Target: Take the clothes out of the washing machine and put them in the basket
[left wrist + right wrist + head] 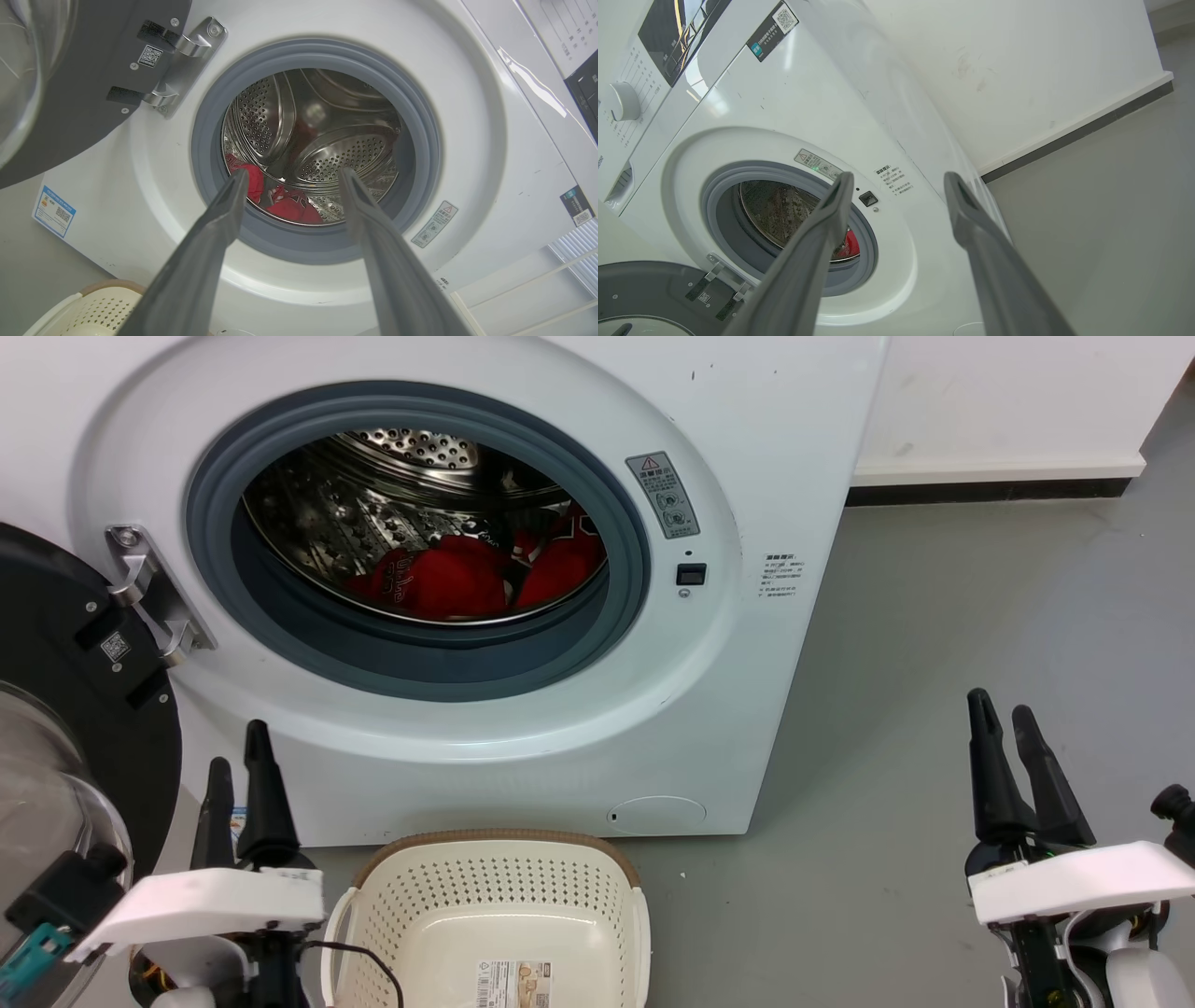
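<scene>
The left gripper [238,745] is held at the near left with its fingers spread and nothing between them. In its wrist view the fingers are aimed at the mouth of the washer [747,448] but kept apart from it. The right gripper [1000,704] is likewise parted and empty. It is raised over the grey floor [934,635] at the near right, well apart from the washer and to the right of its front corner.

Between the two grippers, nearer the left one, the basket [495,840] is set on the floor just before the washer's base. Nothing is held in it, and a label [513,985] is seen on its bottom.

Behind the basket, the washer's mouth is framed by a grey ring [439,658]. The door [75,644] is swung fully open to the left on a metal hinge [154,593], just beside the left gripper.

The clothes [448,583] are seen as a red heap low in the steel drum [392,495], towards its near edge and behind the ring; some white lettering is shown on the fabric but cannot be read. A grey sticker [662,495] is fixed to the washer's front, right of the ring.

Far right, a white wall [1008,392] is met by the floor along a dark skirting [990,490].
</scene>
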Motion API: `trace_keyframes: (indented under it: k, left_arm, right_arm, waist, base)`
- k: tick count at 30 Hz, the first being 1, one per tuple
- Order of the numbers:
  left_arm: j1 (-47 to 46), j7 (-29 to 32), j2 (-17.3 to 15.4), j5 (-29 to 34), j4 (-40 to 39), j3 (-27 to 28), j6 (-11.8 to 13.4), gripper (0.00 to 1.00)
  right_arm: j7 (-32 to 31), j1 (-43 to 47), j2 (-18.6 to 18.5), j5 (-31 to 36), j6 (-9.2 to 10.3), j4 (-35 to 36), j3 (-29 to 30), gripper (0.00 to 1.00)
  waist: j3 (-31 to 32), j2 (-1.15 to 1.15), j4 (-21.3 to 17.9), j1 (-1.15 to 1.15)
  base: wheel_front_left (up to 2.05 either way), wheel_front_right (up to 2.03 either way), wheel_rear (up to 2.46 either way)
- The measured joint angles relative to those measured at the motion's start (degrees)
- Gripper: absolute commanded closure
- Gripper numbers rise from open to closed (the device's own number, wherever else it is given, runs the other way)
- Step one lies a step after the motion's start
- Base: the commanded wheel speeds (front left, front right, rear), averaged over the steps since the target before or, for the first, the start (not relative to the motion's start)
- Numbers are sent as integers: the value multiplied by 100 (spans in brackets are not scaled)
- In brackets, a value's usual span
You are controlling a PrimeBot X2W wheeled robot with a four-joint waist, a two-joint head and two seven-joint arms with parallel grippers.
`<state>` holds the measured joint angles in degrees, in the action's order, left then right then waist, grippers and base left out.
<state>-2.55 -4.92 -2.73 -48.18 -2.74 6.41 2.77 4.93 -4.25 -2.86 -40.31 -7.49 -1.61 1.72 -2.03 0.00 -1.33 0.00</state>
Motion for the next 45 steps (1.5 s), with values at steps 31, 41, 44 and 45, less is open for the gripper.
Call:
trace_keyframes:
  k: [31, 41, 44, 45]
  left_arm:
    - [337, -488, -114, 2736, -625, -792, 309, 0]
    - [459, -617, -219, 3133, -445, -1026, 420, 0]
    - [460, -646, -246, 3301, -391, -1074, 420, 0]
    - [460, -666, -253, 3349, -363, -1093, 420, 0]
  right_arm:
    - [476, 12, -2, 2726, -1, 289, -387, 0]
    - [617, 83, -4, 3330, -1, 162, -475, 0]
    - [651, 81, -4, 3517, -1, 146, -504, 0]
    - [665, 81, -4, 3575, -1, 140, -510, 0]
  waist:
    - [-50, 0, -57, 0]
    - [-15, 0, -88, 0]
    - [-31, 0, -97, 0]
    - [-35, 0, -99, 0]
  base:
    - [0, 0, 0]
    - [0, 0, 0]
    - [0, 0, 0]
    - [0, 0, 0]
